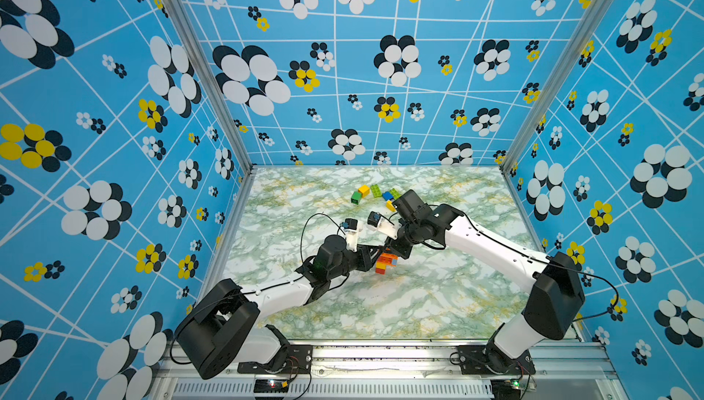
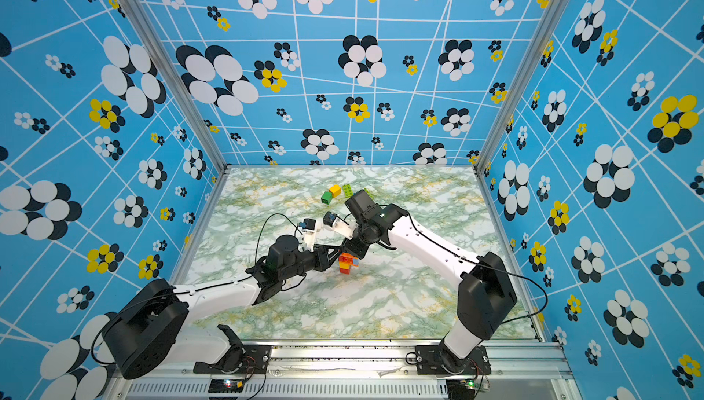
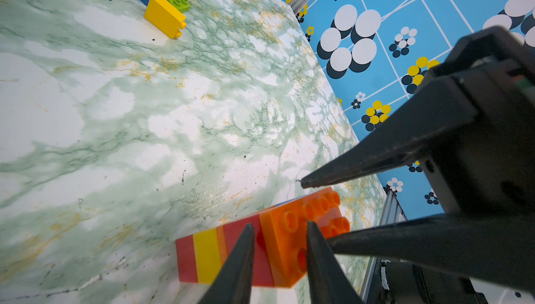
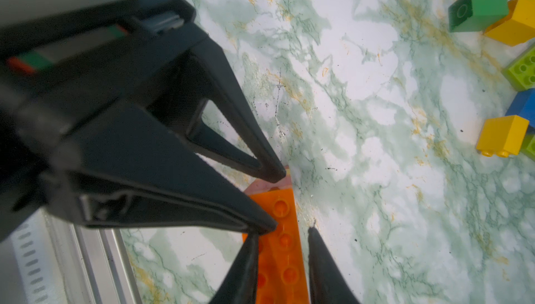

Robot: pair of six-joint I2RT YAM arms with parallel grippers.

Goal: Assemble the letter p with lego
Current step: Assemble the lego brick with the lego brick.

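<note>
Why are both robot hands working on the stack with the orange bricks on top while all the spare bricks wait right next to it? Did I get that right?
Not quite. Both hands are at the orange-topped stack, but the spare bricks aren't next to it. In both top views they lie apart from it, farther back on the table toward the rear wall. The rest is right.
</note>
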